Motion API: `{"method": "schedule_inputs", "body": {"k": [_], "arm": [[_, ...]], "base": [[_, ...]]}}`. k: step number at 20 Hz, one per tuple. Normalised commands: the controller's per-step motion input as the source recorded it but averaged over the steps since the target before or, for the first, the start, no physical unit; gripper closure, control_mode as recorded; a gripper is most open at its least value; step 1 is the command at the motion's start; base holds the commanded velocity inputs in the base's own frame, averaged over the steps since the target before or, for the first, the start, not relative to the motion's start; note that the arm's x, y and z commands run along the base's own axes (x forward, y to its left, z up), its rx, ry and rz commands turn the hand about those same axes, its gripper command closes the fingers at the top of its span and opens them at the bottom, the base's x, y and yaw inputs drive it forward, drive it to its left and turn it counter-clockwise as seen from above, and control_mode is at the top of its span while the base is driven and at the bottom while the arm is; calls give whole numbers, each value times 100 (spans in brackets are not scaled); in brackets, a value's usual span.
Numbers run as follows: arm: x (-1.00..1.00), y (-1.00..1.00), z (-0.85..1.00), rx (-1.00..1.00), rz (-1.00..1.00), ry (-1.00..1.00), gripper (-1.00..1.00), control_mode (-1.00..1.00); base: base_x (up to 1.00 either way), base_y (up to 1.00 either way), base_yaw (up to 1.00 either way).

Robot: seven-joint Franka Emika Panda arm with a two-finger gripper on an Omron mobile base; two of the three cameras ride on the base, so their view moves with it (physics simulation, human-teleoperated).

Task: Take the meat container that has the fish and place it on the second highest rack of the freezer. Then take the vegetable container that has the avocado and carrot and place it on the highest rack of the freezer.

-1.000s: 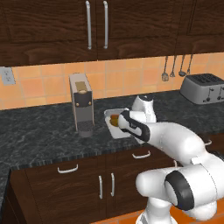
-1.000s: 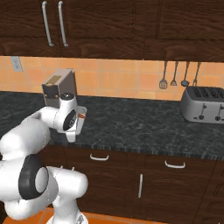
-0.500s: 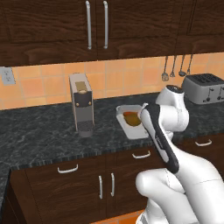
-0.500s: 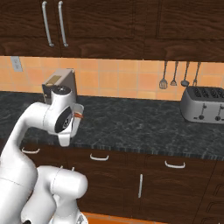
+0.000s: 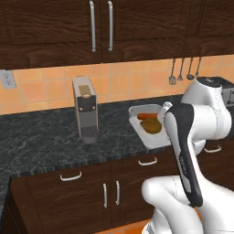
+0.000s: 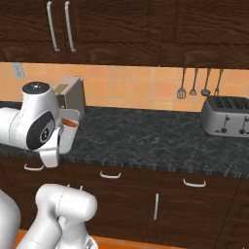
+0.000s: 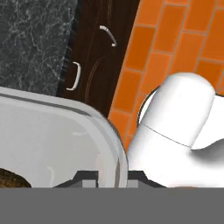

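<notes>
One pale grey shallow plastic tray (image 5: pixel 147 133) sits held up off the black speckled stone counter (image 5: pixel 41 137), at about 3 o'clock from the single grey boxy coffee machine (image 5: pixel 85 109) in the left base view. Inside the tray: one slim bright orange carrot (image 5: pixel 147 116) along the far side, and one rounded brownish-olive avocado (image 5: pixel 152 125) just in front of it, the two near or touching; I cannot tell which.

In the hand view the tool (image 7: pixel 106 178) is clenched on the tray's rim, one dark fingertip on each side of the raised wall. A brown edge of the avocado shows at 8 o'clock in that view. Below lie orange floor tiles (image 7: pixel 183 39) and two dark wood cabinet doors, each with one curved silver handle.

Right base view: tray and carrot peek out beside the white arm at 9 o'clock. One silver four-slot toaster (image 6: pixel 225 115) stands at 3 o'clock on the counter. Four dark utensils (image 6: pixel 194 83) hang on the orange tiled wall above it. Two long vertical handles on the upper cabinets.
</notes>
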Motion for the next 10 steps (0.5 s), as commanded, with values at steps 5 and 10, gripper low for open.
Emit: {"method": "schedule_inputs", "body": {"k": [5, 10], "arm": [[-71, -1, 95, -7, 0, 16, 100, -100], [-97, -18, 16, -1, 0, 0, 100, -100]], "base": [[0, 0, 0], [0, 0, 0]]}}
